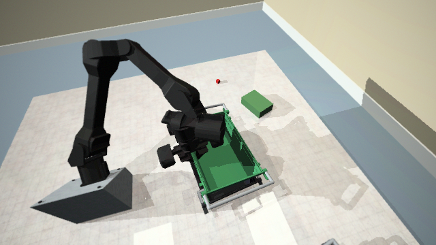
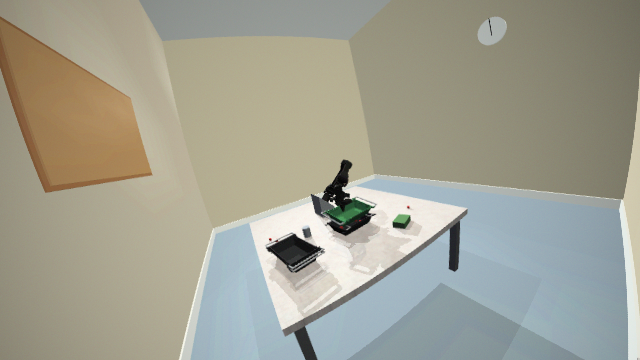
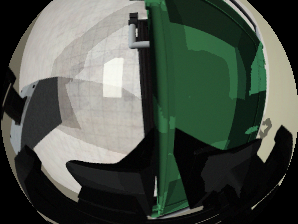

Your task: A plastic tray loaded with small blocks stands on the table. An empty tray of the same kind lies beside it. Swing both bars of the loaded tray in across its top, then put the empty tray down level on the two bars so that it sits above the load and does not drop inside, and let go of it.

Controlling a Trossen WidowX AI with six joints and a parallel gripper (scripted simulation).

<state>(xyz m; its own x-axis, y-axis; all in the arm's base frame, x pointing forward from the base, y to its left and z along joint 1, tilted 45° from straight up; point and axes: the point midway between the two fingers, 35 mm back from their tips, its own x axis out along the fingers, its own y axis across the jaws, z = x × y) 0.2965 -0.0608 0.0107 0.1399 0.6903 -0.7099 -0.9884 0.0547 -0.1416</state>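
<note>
My tool (image 1: 201, 150) (image 2: 342, 204) (image 3: 162, 131) is closed on the near long wall of the green tray (image 1: 221, 167) (image 2: 345, 213) (image 3: 200, 95), the wall toward the arm's base (image 1: 116, 195) (image 2: 318, 206). The tray's open inside spreads away from the tool, and its long axis runs along the gripped wall, so I have it by one side only. My single arm is the only one that can serve it.

Directly beneath is the black loaded tray (image 1: 194, 171) (image 2: 350, 229) (image 3: 145, 95); whether its bars (image 1: 242, 195) (image 3: 138, 44) truly bear the green one I can't tell (the gap is mostly hidden from me). I judge this to be the lowering, with levelness across the short axis to settle before letting go.

Farther out, a green block (image 1: 255, 102) (image 2: 401, 221) lies toward the worktop's (image 1: 143, 109) (image 2: 380, 250) right-hand edge in the exterior view, and another black tray (image 2: 294, 250) near its left edge.
</note>
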